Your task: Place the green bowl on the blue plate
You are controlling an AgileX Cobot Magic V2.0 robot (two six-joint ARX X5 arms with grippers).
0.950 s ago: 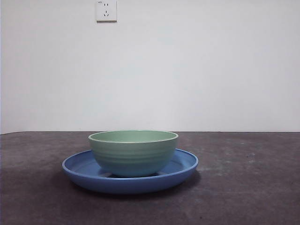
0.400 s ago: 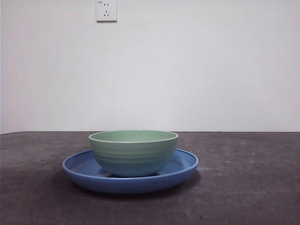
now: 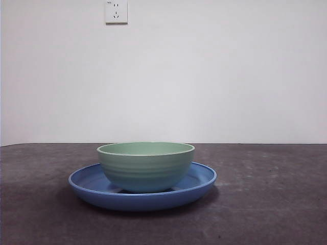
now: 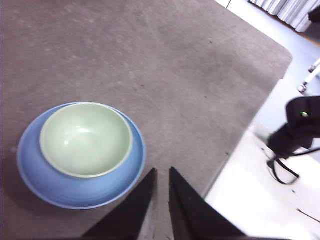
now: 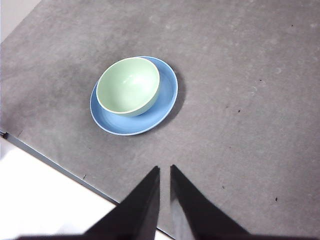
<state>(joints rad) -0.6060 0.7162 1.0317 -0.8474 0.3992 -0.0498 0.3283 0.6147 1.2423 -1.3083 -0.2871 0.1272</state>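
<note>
White wall behind, dark grey counter (image 3: 265,204) in front: the pale mint-green ceramic bowl (image 3: 145,166) sits inside the glossy blue ceramic plate (image 3: 202,181), no arm near. Left wrist: the left hand (image 4: 161,177), jaws nearly together, holds nothing, closer to the dishes. Right wrist: the right hand (image 5: 164,175) likewise, well apart.

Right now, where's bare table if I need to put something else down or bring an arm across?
The green bowl sits on the blue plate, which is the only crowded spot. Bare dark tabletop borders the plate on every side, with the widest stretch in the right wrist view beyond the plate. Both the left gripper and the right gripper hang well back from the dishes.
</note>
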